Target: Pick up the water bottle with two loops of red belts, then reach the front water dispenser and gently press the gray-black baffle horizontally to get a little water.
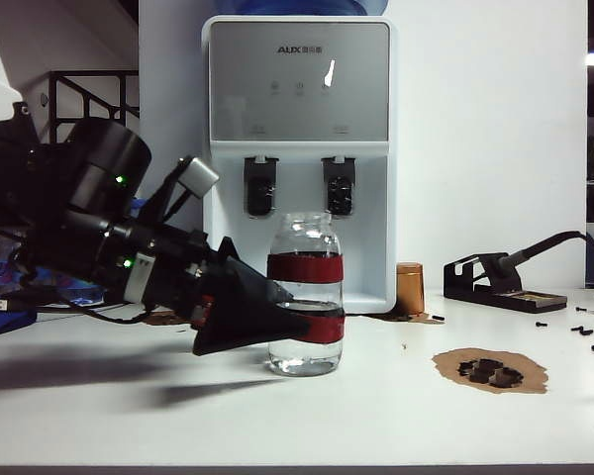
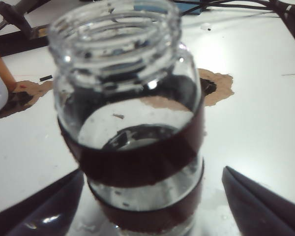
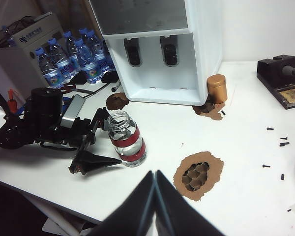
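Water bottle stands upright between the left gripper's wide-apart jaws, while the right gripper, pressed together, hangs well apart.

The left arm reaches in low and nearly level, its left hand spread wide, one dark finger on each side of the gap, tips angled slightly downward. The right hand hangs high, tilted downward, its two fingers pressed together into a closed point.
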Available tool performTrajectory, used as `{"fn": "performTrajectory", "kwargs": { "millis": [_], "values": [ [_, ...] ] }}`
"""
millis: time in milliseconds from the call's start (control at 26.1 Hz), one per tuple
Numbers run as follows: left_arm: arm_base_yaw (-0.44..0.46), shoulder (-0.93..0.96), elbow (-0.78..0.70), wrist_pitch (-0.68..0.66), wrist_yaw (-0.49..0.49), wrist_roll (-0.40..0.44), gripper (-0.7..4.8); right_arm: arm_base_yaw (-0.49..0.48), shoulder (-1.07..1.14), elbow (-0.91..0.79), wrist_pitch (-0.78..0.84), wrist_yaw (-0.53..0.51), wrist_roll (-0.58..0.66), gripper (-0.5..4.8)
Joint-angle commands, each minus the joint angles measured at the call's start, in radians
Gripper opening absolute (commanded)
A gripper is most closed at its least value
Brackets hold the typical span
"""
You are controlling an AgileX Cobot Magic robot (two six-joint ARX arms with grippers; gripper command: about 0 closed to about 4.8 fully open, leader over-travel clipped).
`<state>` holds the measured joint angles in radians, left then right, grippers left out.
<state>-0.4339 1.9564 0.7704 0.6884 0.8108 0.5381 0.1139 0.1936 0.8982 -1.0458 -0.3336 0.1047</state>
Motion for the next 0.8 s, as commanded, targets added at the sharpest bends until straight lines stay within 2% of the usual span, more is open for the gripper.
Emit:
{"fn": "performTrajectory", "kwargs": {
  "millis": [38, 230, 344, 383, 421, 459, 536, 612, 803],
  "values": [
    [-0.019, -0.001, 0.008, 0.026, -0.043, -0.004, 4.79, 0.002, 0.004, 0.004, 0.015, 0.001, -0.002, -0.02],
    [-0.056, 0.019, 0.022, 0.043, -0.074, -0.004, 4.79, 0.002, 0.004, 0.004, 0.016, 0.001, -0.002, -0.02],
    [-0.072, 0.034, 0.029, 0.077, -0.162, -0.007, 4.73, 0.002, 0.004, 0.004, 0.016, 0.001, -0.002, -0.02],
    [-0.077, 0.034, 0.029, 0.084, -0.179, -0.022, 3.25, 0.002, 0.004, 0.004, 0.016, 0.001, -0.002, -0.02],
    [-0.076, 0.034, 0.029, 0.093, -0.188, -0.037, 2.17, 0.002, 0.004, 0.004, 0.016, 0.001, -0.002, -0.02],
    [-0.076, 0.034, 0.029, 0.108, -0.201, -0.058, 1.27, 0.002, 0.004, 0.004, 0.016, 0.001, -0.002, -0.02],
    [-0.08, 0.034, 0.029, 0.152, -0.255, -0.137, -0.09, 0.002, 0.004, 0.004, 0.016, 0.001, -0.002, -0.02],
    [-0.082, 0.034, 0.029, 0.21, -0.339, -0.227, -0.05, 0.002, 0.004, 0.004, 0.017, 0.001, -0.003, -0.02],
    [-0.084, 0.034, 0.029, 0.364, -0.631, -0.436, -0.05, 0.002, 0.004, 0.004, 0.022, 0.001, -0.004, -0.02]
  ]
}}
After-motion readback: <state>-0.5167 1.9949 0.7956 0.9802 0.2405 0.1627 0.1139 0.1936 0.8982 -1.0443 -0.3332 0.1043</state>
